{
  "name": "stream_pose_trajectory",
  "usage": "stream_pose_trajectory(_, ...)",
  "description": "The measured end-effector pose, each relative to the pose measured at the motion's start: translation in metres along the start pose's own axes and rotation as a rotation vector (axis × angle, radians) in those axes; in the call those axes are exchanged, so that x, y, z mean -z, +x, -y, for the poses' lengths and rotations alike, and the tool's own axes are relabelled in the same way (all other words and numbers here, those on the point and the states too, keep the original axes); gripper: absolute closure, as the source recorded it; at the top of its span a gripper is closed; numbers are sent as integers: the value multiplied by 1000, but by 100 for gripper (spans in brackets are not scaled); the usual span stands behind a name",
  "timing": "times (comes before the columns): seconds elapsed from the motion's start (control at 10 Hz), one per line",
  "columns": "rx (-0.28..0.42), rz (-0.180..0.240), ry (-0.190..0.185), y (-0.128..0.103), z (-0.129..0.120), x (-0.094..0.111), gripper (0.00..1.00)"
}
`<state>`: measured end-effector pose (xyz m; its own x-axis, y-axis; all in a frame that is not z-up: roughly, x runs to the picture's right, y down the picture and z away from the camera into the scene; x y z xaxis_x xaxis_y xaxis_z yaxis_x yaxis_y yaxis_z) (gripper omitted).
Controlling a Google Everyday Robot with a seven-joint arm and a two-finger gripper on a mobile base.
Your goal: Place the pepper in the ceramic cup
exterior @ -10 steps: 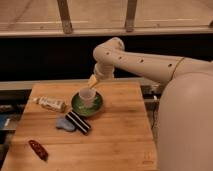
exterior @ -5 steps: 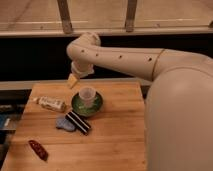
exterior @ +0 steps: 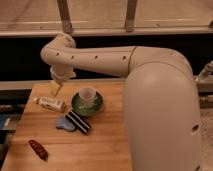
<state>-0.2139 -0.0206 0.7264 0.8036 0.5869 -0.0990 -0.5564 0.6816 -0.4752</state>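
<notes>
- Butcher-block table point(exterior: 100, 150) fills the foreground, with a dark wall and rails behind; we take the ceramic cup point(exterior: 88, 96) as our landmark.
- We see the cup upright on the green saucer point(exterior: 80, 109); nothing shows inside it.
- The pepper point(exterior: 38, 149) lies flat on the wood, well apart from the cup, toward the near left corner.
- The gripper point(exterior: 55, 89) hangs above the table left of the cup, over a pale bottle point(exterior: 50, 103) lying on its side; we cannot tell whether it is clenched or released.
- We judge the reach for the bottle is in hand: next the gripper must descend to it.
</notes>
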Motion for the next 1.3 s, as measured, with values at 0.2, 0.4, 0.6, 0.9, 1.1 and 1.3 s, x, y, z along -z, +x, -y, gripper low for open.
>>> stream_pose_trajectory(0.2, 1, 1, -2, -1, -1, 0, 20)
stream_pose_trajectory(0.4, 0, -1, -2, 0, -1, -1, 20)
stream_pose_trajectory(0.6, 30, -13, -9, -1, -17, -7, 20)
stream_pose_trajectory(0.9, 81, -27, -34, 1, -69, -17, 20)
stream_pose_trajectory(1.1, 114, -28, -61, 1, -96, -28, 20)
stream_pose_trajectory(1.3, 138, -32, -105, 5, -121, -52, 20)
